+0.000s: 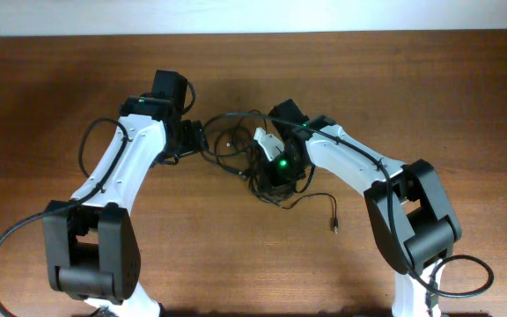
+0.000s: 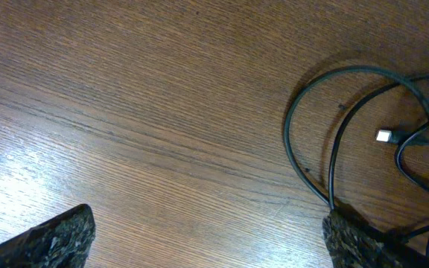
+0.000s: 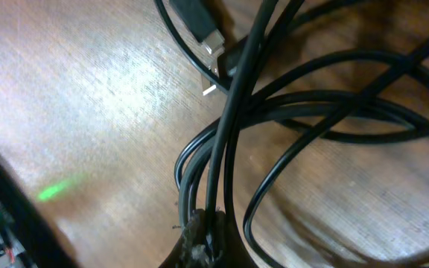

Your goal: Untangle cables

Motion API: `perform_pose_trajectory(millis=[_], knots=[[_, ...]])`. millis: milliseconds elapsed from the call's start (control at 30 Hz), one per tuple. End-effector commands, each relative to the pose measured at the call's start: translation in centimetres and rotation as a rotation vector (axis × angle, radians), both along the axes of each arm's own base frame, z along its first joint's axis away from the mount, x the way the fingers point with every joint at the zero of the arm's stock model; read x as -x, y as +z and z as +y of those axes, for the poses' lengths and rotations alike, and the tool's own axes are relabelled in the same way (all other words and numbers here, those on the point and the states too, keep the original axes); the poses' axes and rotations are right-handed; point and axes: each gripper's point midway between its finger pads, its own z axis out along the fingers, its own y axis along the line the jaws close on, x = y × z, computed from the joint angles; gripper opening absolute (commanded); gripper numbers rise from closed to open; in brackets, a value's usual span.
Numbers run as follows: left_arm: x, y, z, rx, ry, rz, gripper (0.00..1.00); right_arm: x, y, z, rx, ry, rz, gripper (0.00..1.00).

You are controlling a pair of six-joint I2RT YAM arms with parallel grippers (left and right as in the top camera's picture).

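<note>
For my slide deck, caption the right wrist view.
Right gripper shut on a bundle of tangled black cables over the wooden table.

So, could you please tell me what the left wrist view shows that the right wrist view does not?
Only the left wrist view: the left gripper, open and empty over the table, with loops of the cables to one side. Only the right wrist view: the right gripper shut on several strands, and a green glint on the wood. Both: black cables and a silver-tipped plug lying on the wooden table.
</note>
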Motion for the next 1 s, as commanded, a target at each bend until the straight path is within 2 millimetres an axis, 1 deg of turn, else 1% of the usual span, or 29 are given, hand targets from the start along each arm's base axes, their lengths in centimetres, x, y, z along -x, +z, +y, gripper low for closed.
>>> perform_pose_trajectory(millis=[0, 67, 133, 200, 233, 267, 367, 400, 433, 467, 567, 633, 767, 867, 967], knots=[[0.3, -0.4, 0.2, -0.016, -0.001, 0.013, 0.99, 0.2, 1.2, 0.5, -0.019, -0.009, 0.037, 0.04], [0.3, -0.4, 0.2, -0.016, -0.001, 0.013, 0.99, -0.5, 2.2, 1.0, -0.037, -0.009, 0.008, 0.04], [0.3, -0.4, 0.2, -0.016, -0.001, 0.013, 0.99, -1.1, 2.8, 1.3, -0.050, -0.008, -0.014, 0.04], [0.3, -0.4, 0.2, -0.016, -0.001, 0.013, 0.99, -1.7, 2.9, 1.6, -0.064, -0.007, -0.039, 0.04], [0.3, -0.4, 0.2, -0.016, -0.001, 0.013, 0.99, -1.9, 2.9, 1.7, -0.068, -0.007, -0.050, 0.08], [0.3, -0.4, 0.2, -0.016, -0.001, 0.013, 0.99, -2.1, 2.9, 1.7, -0.064, -0.006, -0.064, 0.08], [0.3, -0.4, 0.2, -0.016, -0.001, 0.013, 0.99, -2.8, 2.2, 0.8, 0.005, -0.021, -0.103, 0.08], [0.3, -0.4, 0.2, -0.016, -0.001, 0.013, 0.99, -3.3, 1.8, 0.1, 0.047, -0.030, -0.129, 0.20], [0.3, -0.4, 0.2, -0.016, -0.001, 0.013, 0.99, -3.7, 1.5, -0.4, 0.083, -0.037, -0.149, 0.27], [0.3, -0.4, 0.2, -0.016, -0.001, 0.013, 0.99, -3.8, 1.4, -0.6, 0.098, -0.040, -0.155, 0.30], [0.3, -0.4, 0.2, -0.016, -0.001, 0.013, 0.99, -2.8, 1.3, -0.9, 0.104, -0.034, -0.111, 0.31], [0.3, -0.4, 0.2, -0.016, -0.001, 0.013, 0.99, -1.8, 0.9, -1.5, 0.129, -0.020, -0.074, 0.31], [0.3, -0.4, 0.2, -0.016, -0.001, 0.013, 0.99, -0.6, -0.2, -2.1, 0.145, 0.027, -0.058, 0.33], [0.3, -0.4, 0.2, -0.016, -0.001, 0.013, 0.99, -0.4, -0.3, -2.1, 0.140, 0.026, -0.049, 0.33], [0.3, -0.4, 0.2, -0.016, -0.001, 0.013, 0.99, -0.2, -0.4, -1.5, 0.137, 0.038, -0.056, 0.33]])
